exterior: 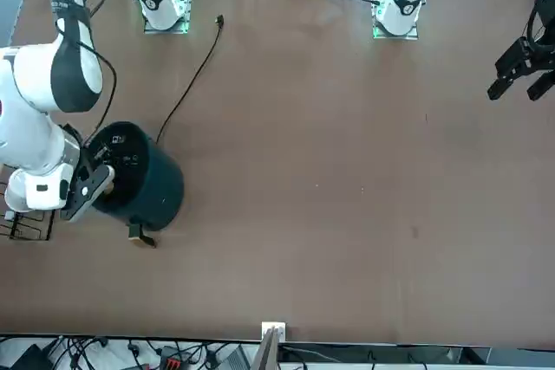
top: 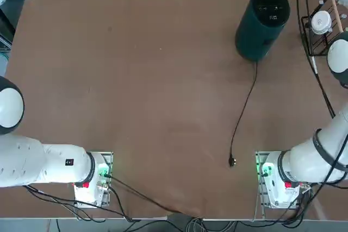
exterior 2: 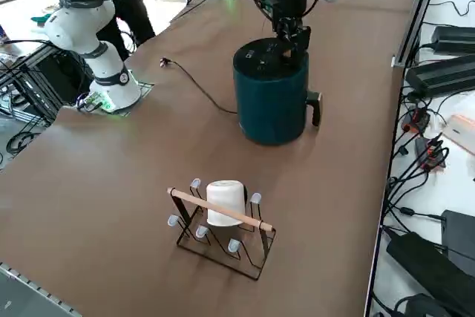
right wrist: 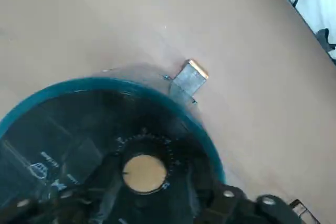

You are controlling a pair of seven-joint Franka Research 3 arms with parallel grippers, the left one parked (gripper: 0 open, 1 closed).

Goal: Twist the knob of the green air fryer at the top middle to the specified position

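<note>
The green air fryer [top: 261, 23] stands at the table's far edge, right of centre in the top view, a wire rack [top: 322, 25] just to its right. The right gripper [right wrist: 144, 211] hovers over the black panel, fingers spread either side of the knob [right wrist: 144, 173], holding nothing. The knob looks small, smooth and stiff, likely slippery, so pinch its rim squarely.

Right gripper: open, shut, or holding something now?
Right gripper: open, holding nothing, fingers either side of the knob on top of the green air fryer.
</note>
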